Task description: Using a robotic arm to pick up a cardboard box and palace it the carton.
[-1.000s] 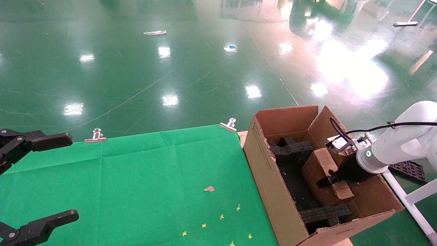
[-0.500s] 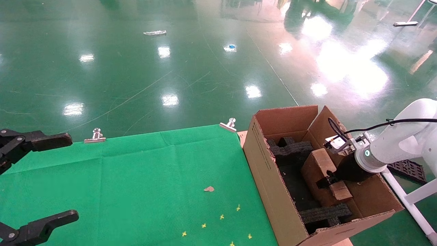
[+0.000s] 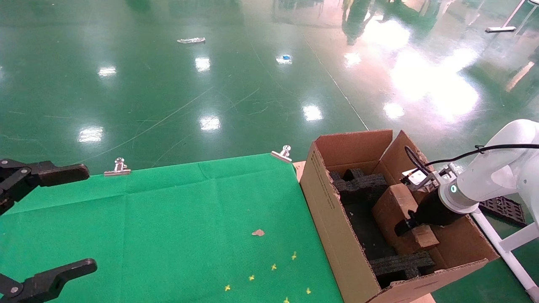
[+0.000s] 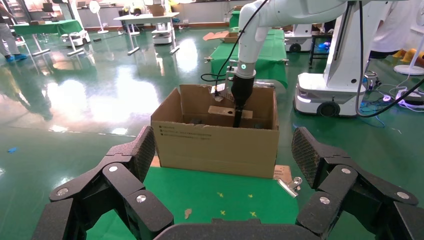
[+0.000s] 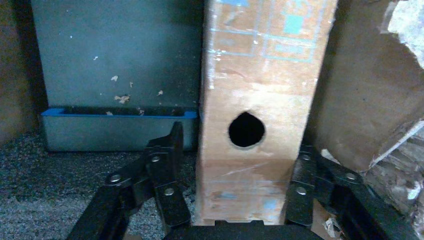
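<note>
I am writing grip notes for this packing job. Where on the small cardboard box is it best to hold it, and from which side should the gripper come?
Grip the cardboard box across its narrow width, on the two long side faces near the middle, by the round hole, coming from above into the open carton. The right gripper already straddles it this way; that slim width fits between the fingers, and the carton walls block sideways approaches.

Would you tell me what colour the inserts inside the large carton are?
Black; the foam inserts sit inside the brown corrugated carton, clearest in the head view.
</note>
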Motion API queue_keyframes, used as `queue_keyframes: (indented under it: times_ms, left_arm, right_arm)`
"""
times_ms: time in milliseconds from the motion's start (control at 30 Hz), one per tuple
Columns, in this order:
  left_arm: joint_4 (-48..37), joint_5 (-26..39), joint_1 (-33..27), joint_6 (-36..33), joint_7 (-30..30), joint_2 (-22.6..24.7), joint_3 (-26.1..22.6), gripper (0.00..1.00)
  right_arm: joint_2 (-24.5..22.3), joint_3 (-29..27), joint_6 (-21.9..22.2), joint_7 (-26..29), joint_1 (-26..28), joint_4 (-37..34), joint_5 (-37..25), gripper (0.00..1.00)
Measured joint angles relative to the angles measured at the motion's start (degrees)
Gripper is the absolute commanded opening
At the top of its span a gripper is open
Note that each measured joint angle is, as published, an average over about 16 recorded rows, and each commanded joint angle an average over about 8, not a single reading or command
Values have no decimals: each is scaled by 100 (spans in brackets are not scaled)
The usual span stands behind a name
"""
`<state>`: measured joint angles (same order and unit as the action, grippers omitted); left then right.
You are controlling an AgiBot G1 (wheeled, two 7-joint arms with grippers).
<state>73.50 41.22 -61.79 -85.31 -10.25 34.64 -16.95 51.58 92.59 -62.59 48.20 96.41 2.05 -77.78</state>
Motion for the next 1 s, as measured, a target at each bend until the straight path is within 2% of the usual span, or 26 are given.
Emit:
queue_keyframes:
  times_ms: [667,833,1000]
  left_arm:
    - [0,-4,-1,3,3,-3,-6,100]
    - [0,-5,-2,3,4,-3,-8,100]
    - [0,-6,-2,4,5,-4,-9,100]
  right_arm:
    - [-7,-39,-88,-171,86,-91,53,100]
    - [-76,-91,-202,-322,381,-42,122,100]
    - [-204,-174,-387,-597,955,79,224,100]
